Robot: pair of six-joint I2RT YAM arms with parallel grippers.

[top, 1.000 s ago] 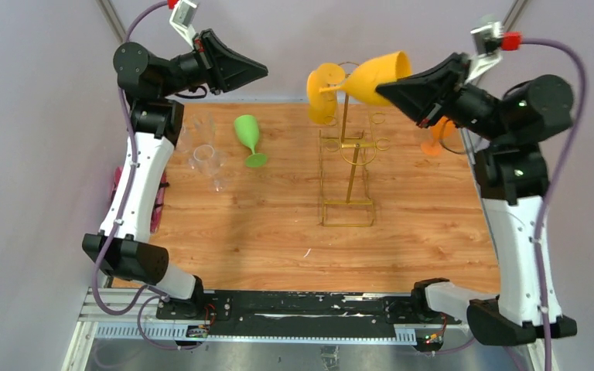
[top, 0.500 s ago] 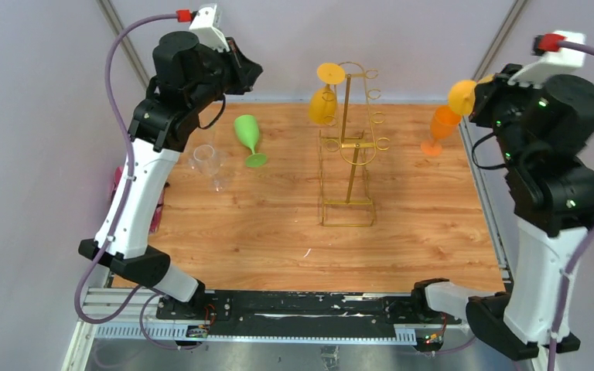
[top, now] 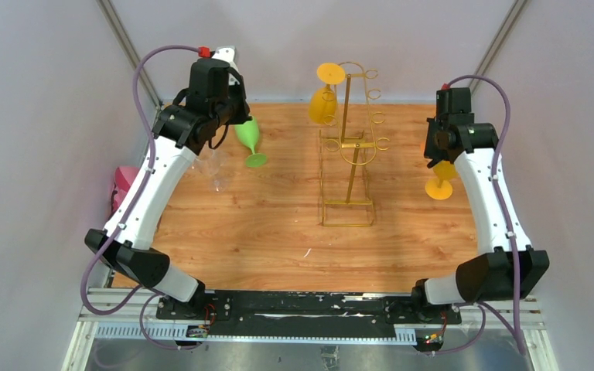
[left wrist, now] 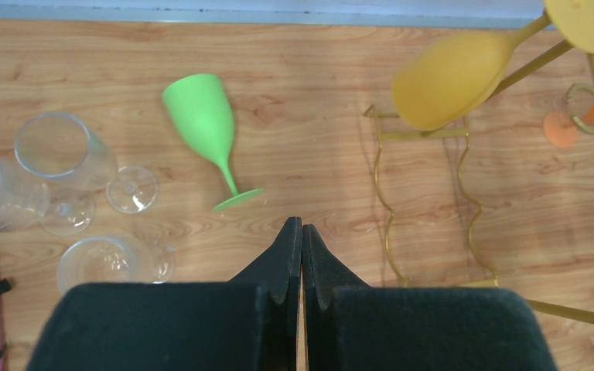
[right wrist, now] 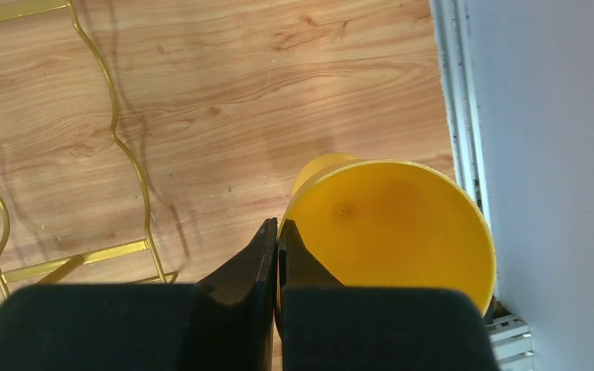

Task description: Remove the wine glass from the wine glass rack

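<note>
The gold wine glass rack stands mid-table, and its wavy wire base shows in the wrist views. One yellow wine glass hangs upside down from a top hook. A second yellow wine glass is upright and off the rack, low by the table's right edge. My right gripper is shut on its rim, one finger inside the bowl and one outside. I cannot tell if its foot touches the wood. My left gripper is shut and empty, high above the green glass.
A green glass lies at the back left. Several clear glasses lie and stand by the left edge. An orange glass is mostly hidden behind my right arm. A wall runs close along the right edge.
My right arm swung away from the rack top and came down at the right edge, with the yellow glass held. My left arm also lowered and turned.
</note>
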